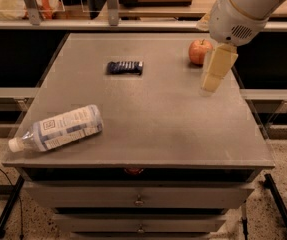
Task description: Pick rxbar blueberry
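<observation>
The rxbar blueberry (125, 67) is a small flat dark navy bar with pale print. It lies flat on the far middle-left of the grey table (158, 129). My gripper (212, 84) hangs from the white arm at the upper right and points down over the table's right side. It is just in front of a red apple and well to the right of the bar. It holds nothing that I can see.
A red apple (199, 51) sits at the far right of the table, close behind the gripper. A clear water bottle (58, 128) with a white label lies on its side at the front left corner. Shelves and counters stand behind the table.
</observation>
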{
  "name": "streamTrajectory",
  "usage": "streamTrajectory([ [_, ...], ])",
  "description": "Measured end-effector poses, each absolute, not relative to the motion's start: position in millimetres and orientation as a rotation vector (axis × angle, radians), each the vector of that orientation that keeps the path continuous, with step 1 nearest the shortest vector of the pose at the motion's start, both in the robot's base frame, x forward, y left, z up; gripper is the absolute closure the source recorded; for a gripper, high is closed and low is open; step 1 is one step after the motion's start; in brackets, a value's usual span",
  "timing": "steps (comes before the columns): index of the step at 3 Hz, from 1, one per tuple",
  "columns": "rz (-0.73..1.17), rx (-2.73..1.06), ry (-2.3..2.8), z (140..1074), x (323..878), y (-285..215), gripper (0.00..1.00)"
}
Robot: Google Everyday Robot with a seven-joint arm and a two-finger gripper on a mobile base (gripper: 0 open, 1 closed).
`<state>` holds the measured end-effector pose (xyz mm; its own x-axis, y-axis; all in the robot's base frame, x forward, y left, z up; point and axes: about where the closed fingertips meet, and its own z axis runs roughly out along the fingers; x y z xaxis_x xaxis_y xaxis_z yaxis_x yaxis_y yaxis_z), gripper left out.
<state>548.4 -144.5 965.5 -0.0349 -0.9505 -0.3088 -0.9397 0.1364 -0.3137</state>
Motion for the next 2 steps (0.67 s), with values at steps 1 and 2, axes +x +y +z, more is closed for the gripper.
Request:
streamTrajectory([
  [1, 0.015, -1.794, 1.944, 957, 581, -140, 0.0],
  [2, 0.052, -1.787, 1.916, 949, 622, -125, 0.0],
])
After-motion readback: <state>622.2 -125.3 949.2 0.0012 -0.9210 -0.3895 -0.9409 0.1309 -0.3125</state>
